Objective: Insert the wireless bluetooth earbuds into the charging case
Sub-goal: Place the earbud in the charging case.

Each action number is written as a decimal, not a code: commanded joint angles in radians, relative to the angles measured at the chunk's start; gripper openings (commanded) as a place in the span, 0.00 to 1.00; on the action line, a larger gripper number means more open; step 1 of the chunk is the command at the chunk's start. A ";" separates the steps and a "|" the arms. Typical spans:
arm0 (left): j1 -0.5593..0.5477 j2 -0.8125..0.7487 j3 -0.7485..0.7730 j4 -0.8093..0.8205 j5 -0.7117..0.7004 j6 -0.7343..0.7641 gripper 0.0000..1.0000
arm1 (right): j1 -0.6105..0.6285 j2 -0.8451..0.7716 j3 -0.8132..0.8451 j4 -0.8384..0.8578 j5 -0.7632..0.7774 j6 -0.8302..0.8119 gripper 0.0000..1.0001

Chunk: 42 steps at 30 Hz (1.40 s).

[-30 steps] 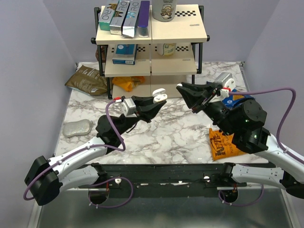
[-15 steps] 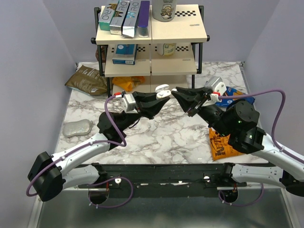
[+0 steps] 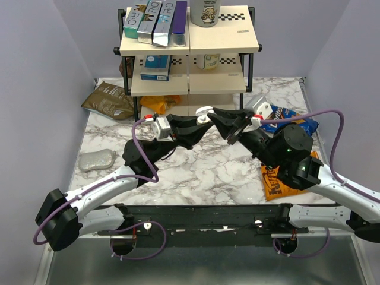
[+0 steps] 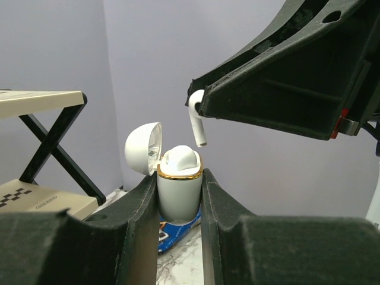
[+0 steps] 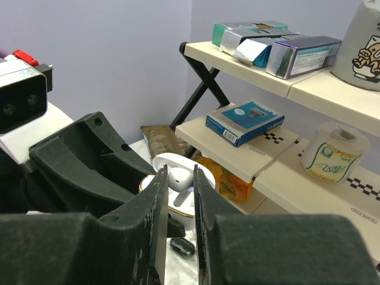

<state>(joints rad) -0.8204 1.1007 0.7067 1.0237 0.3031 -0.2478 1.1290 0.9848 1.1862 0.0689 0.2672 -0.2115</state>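
The charging case (image 4: 178, 190) is white with a gold rim, and its lid (image 4: 142, 148) stands flipped open to the left. My left gripper (image 4: 179, 178) is shut on the case body and holds it upright above the table. A white rounded shape sits in the case's top. My right gripper (image 5: 177, 175) is shut on a white stemmed earbud (image 5: 180, 178), which hangs stem-down just above the case's right side; the earbud (image 4: 196, 119) does not touch the rim. In the top view the two grippers meet at the case (image 3: 203, 113) in mid-table.
A three-tier shelf rack (image 3: 190, 53) with boxes stands just behind the grippers. An orange snack bag (image 3: 276, 181) and a blue packet (image 3: 291, 122) lie at right, a brown pouch (image 3: 110, 101) and a grey pack (image 3: 96, 160) at left. A small black rounded object (image 5: 182, 246) lies on the marble below.
My right gripper has moved left with the earbud until it is over the open case. The left gripper lifted the case slightly up and right, then held still.
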 commanded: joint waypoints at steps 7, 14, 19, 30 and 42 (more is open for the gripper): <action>0.000 -0.009 0.023 0.049 0.030 -0.011 0.00 | 0.009 0.017 -0.028 0.060 0.079 -0.058 0.01; 0.000 -0.013 0.023 0.047 0.027 -0.011 0.00 | 0.009 0.018 -0.042 0.065 0.089 -0.065 0.01; 0.000 -0.016 0.020 0.044 0.022 -0.008 0.00 | 0.009 0.014 -0.050 0.068 0.095 -0.068 0.01; 0.000 -0.010 0.025 0.044 0.019 -0.004 0.00 | 0.009 0.018 -0.042 0.008 0.049 -0.046 0.01; 0.000 -0.013 0.022 0.047 0.016 -0.004 0.00 | 0.009 0.038 -0.010 -0.018 0.067 -0.034 0.32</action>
<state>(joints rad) -0.8204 1.1004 0.7067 1.0206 0.3065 -0.2550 1.1313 1.0073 1.1572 0.1089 0.3355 -0.2630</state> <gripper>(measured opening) 0.336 0.291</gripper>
